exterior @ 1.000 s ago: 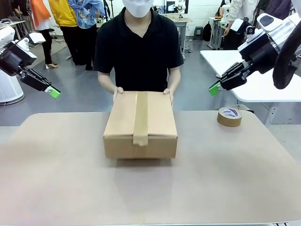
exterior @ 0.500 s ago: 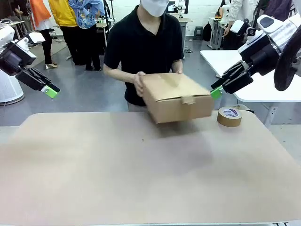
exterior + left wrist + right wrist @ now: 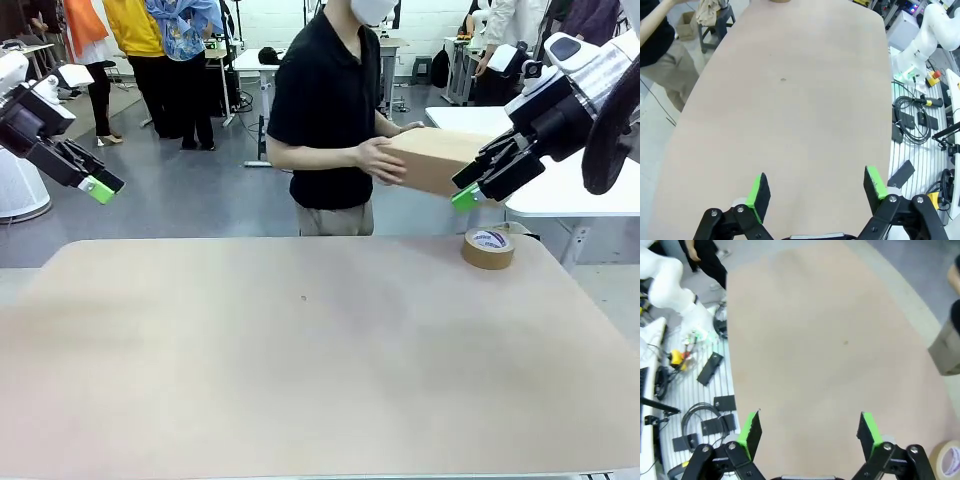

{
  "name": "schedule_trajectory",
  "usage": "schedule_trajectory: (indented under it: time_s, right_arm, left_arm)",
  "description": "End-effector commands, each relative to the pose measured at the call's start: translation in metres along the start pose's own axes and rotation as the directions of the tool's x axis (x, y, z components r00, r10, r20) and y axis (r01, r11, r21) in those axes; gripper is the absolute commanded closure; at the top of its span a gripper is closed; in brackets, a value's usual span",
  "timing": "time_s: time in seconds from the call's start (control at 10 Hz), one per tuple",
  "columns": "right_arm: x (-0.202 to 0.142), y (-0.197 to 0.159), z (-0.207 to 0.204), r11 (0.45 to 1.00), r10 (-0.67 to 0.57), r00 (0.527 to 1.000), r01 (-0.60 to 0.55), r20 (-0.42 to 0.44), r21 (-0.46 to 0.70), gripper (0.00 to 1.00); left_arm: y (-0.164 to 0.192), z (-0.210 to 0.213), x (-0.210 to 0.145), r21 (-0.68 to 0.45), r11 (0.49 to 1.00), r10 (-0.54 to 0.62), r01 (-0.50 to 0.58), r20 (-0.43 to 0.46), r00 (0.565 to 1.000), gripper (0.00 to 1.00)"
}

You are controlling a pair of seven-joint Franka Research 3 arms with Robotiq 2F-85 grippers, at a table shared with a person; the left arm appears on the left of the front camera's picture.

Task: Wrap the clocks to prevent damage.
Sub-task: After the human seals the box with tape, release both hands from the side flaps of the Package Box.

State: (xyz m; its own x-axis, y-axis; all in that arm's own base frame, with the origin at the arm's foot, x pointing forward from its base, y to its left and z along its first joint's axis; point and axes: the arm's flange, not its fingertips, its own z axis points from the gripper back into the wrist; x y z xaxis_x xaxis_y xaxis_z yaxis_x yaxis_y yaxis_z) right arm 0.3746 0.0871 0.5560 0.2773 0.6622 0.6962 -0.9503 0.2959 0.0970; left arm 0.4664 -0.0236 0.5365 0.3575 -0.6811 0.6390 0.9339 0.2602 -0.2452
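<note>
Box [image 3: 432, 158] carried off the table [image 3: 320, 360], its right end hidden behind the right gripper [image 3: 466, 190]
Person's hand [image 3: 378, 160] grips its near end; tape roll [image 3: 488, 248] sits at the table's far right; left gripper [image 3: 100, 187] and right gripper hover raised, jaws apart, empty

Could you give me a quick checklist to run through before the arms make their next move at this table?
1. Left gripper empty, jaws wide apart: ok.
2. Right gripper empty, jaws wide apart: ok.
3. Both arms raised off the table: ok.
4. Cardboard box on the table: not ok; the person's hand holds it off to the side, close by the right gripper.
5. Roll of brown tape within reach, lying flat near the table's far right edge: ok.
6. Clocks wrapped inside the box: cannot tell.
</note>
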Motion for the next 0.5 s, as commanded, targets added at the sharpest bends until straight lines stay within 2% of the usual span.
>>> schedule_trajectory:
  time_s: [0.0, 0.4]
  right_arm:
    - [0.0008, 0.0002, 0.0001, 1.0, -0.003, 1.0, 0.003, 0.009, 0.002, 0.0]
    - [-0.0001, -0.0002, 0.0004, 1.0, 0.0, 1.0, 0.0, 0.001, 0.0, 0.0]
  left_arm:
    - [0.0009, -0.0016, -0.0007, -0.004, 1.0, 0.002, -0.002, -0.001, 1.0, 0.02]
    - [0.0014, -0.0011, -0.0012, -0.002, 1.0, 0.003, -0.003, -0.001, 1.0, 0.02]
